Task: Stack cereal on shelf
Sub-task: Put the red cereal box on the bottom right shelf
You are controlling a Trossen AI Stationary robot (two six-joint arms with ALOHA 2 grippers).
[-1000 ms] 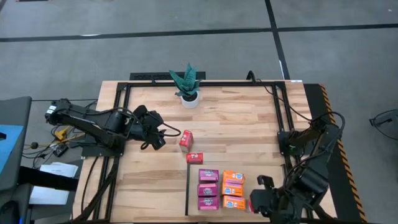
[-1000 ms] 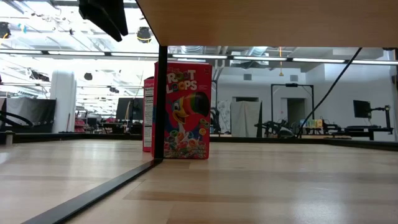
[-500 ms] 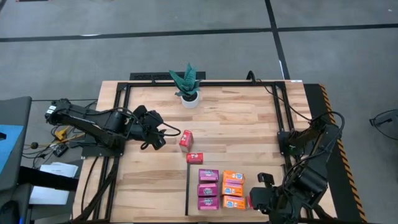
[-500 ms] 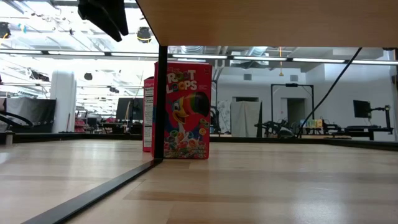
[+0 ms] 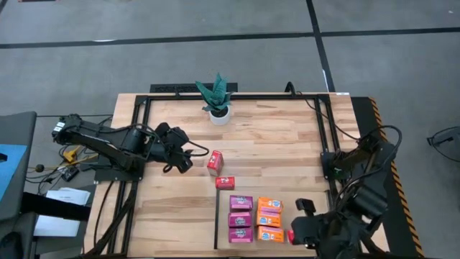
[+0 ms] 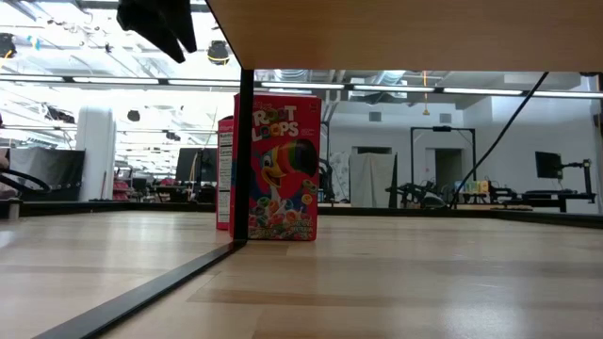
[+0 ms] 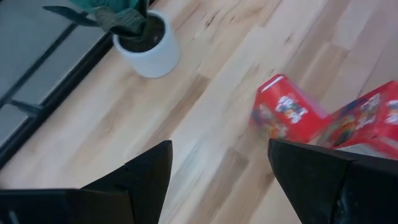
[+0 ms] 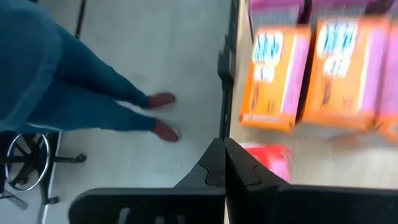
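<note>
Six cereal boxes stand upright on the shelf [image 5: 309, 191], purple [image 5: 240, 218] beside orange [image 5: 269, 219]. A red box [image 5: 292, 235] lies just beside the orange column, below the right gripper [image 5: 300, 229] — fingers pressed together. Two more red boxes [image 5: 214, 162] sit just off the shelf's far corner, near the left gripper [image 5: 194, 155] (fingers spread). Likely light, stiff, crushable cardboard — best pinched across the narrow sides.

Ahead of my left gripper [image 5: 192, 153]: bare wood, then the upright red box [image 5: 214, 161].
Far edge: potted plant [image 5: 217, 98] blocks.
</note>
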